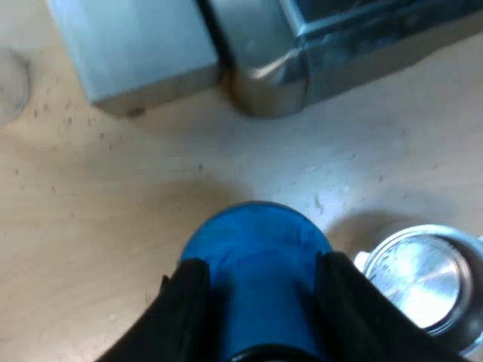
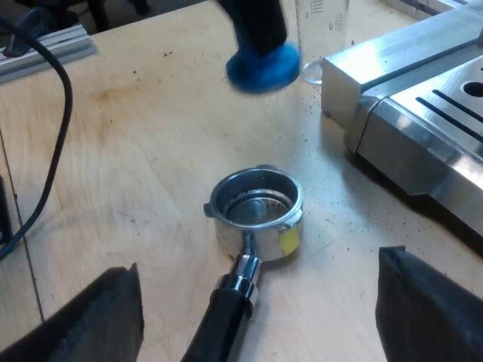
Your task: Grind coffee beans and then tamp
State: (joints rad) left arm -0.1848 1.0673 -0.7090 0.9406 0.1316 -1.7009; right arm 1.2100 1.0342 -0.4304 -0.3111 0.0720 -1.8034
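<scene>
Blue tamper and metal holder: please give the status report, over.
Left gripper shut on round blue tamper. Right gripper open near metal holder with dark handle, loose on wooden table, basket looks empty. Clear measuring glass near tamper.

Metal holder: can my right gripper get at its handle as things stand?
Probably yes. The right gripper is open, the holder lies loose on the table with its handle between the fingers, and the tamper hangs well clear.
</scene>
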